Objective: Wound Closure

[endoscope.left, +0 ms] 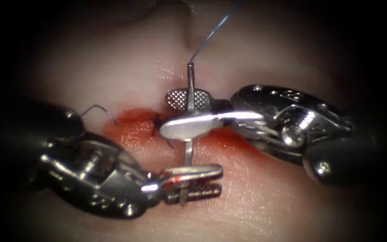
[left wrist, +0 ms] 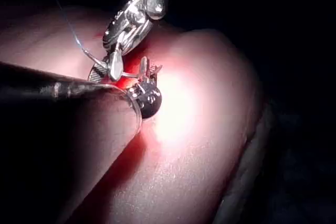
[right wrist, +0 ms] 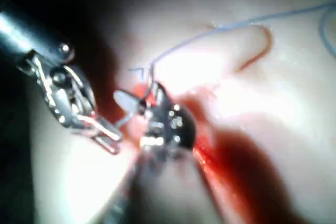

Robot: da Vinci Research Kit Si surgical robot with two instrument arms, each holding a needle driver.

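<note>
The endoscope looks down on the tissue from above and in front, very near, with the cut running across mid-frame. The left tool enters from its left edge and the right tool from its right edge.

The left wrist view looks along its own dark shaft, close, toward the left tool and, beyond it, the right tool.

The right wrist view looks along its shaft, closer still, at the right tool, with the left tool alongside.

All three views share both tool tips, the needle and the red fluid at the cut.
</note>
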